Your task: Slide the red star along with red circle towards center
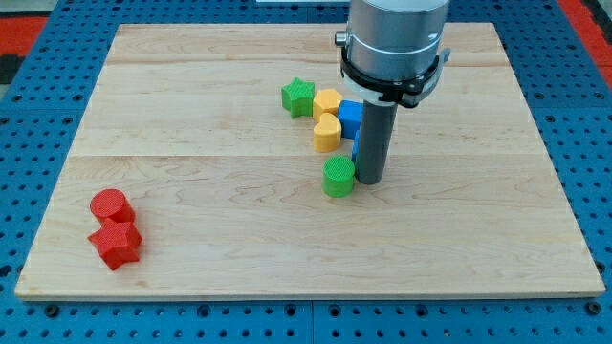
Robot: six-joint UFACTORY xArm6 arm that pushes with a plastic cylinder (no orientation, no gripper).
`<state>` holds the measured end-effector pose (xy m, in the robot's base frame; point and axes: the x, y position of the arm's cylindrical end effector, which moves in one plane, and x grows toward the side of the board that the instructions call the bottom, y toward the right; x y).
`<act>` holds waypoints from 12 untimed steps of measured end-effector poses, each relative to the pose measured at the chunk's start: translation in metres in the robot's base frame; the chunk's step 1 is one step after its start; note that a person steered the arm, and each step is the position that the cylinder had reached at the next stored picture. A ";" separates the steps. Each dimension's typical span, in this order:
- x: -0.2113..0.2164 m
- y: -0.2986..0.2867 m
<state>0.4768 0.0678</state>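
The red circle [109,204] and the red star [116,244] sit touching each other near the board's lower left corner, circle above star. My tip [369,180] rests on the board near the centre, just right of a green circle [338,177], far to the right of both red blocks. The rod hangs from the grey arm at the view's top.
A cluster lies above my tip: a green star [298,96], a yellow hexagon-like block [327,101], a yellow heart [327,133] and a blue block [350,118], partly hidden by the rod. The wooden board [191,134] lies on a blue pegboard.
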 end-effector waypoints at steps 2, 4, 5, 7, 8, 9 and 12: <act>0.046 0.005; 0.049 -0.069; 0.089 -0.136; 0.106 -0.193; 0.110 -0.201; 0.115 -0.225; 0.139 -0.248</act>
<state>0.6163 -0.1804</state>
